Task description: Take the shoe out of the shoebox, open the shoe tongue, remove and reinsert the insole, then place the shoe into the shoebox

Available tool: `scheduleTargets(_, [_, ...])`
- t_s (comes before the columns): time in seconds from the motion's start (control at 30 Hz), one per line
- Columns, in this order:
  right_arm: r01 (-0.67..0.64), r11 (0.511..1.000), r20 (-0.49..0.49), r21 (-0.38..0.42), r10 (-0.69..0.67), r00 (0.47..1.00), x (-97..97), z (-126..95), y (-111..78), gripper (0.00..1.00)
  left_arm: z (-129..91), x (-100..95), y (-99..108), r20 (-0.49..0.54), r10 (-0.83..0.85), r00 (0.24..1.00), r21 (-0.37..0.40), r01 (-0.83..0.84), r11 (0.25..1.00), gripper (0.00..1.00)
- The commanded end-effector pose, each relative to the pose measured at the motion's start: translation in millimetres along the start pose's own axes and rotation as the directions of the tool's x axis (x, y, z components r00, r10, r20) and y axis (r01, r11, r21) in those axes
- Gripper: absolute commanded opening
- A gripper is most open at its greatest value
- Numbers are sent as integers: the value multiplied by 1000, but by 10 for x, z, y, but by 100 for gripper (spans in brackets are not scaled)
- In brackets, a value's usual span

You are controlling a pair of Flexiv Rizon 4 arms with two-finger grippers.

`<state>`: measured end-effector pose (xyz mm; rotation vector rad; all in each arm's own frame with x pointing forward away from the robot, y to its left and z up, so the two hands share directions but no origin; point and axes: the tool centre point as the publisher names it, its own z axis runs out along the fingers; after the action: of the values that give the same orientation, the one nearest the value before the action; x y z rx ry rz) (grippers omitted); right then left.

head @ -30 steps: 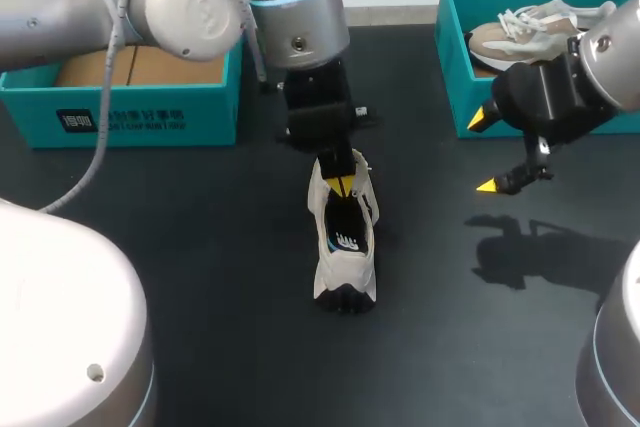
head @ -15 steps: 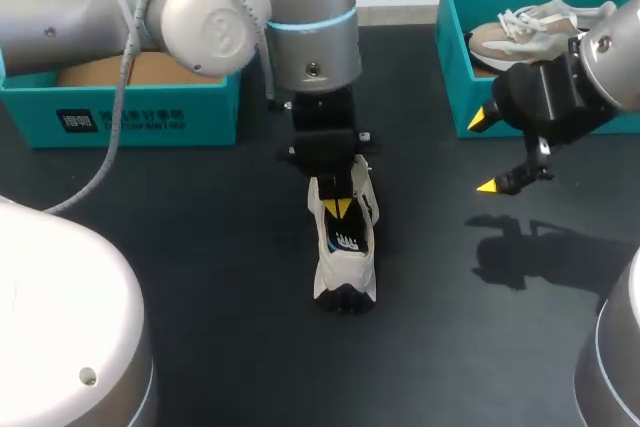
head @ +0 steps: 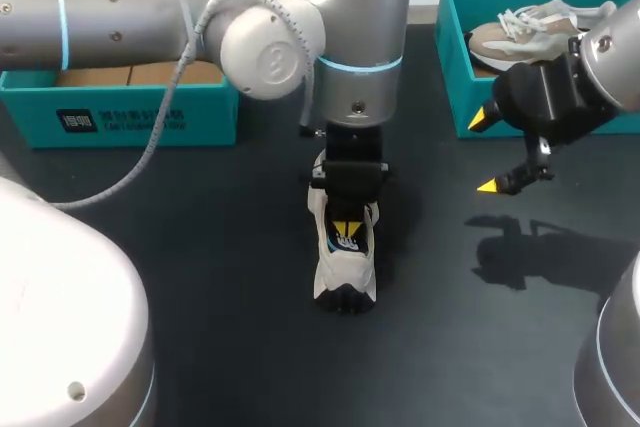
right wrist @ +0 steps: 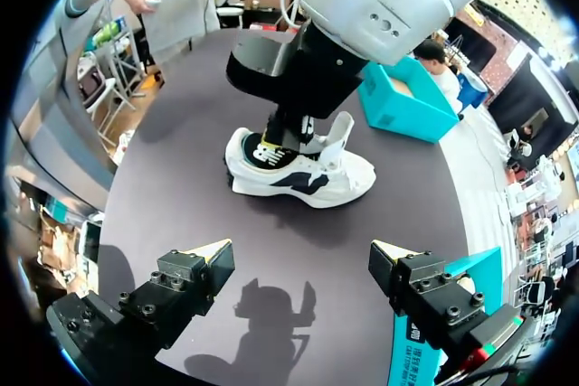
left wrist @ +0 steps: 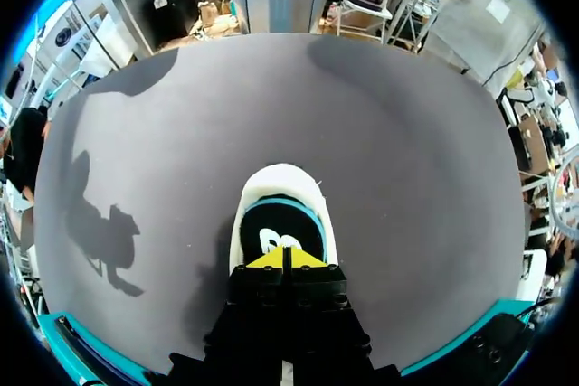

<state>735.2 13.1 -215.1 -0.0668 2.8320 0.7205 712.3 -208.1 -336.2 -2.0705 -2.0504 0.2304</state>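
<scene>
A white shoe (head: 345, 269) with dark side marks lies on the black table's middle, with its tongue (right wrist: 341, 133) standing up. Its black insole (left wrist: 276, 228) shows in the opening. My left gripper (head: 346, 227) is shut, its yellow tips pressed together just inside the shoe's opening above the insole; in the left wrist view the left gripper (left wrist: 283, 258) shows nothing clearly pinched. My right gripper (head: 484, 152) hangs open well to the shoe's right, in front of the teal shoebox (head: 455, 77). The right wrist view shows the shoe (right wrist: 303, 174) ahead of the right gripper (right wrist: 301, 249).
A beige shoe (head: 530, 32) lies in the right shoebox. A second teal box (head: 120, 117) with brown cardboard inside stands at the back left. My left arm's big joints (head: 355, 37) hang over the table's middle back.
My left arm has lowered its shut gripper into the shoe's opening over the insole. The right arm has not moved.
</scene>
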Motion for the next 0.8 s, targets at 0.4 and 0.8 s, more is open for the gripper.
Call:
scheduleTargets(0.4, [0,1000,0,2,0,1000,0,10,0,100,354,46,189,29,-89,996,-102,92,991,0])
scheduleTargets(0.8, [0,1000,0,2,0,1000,0,10,0,100,412,62,243,74,-122,990,-131,130,983,0])
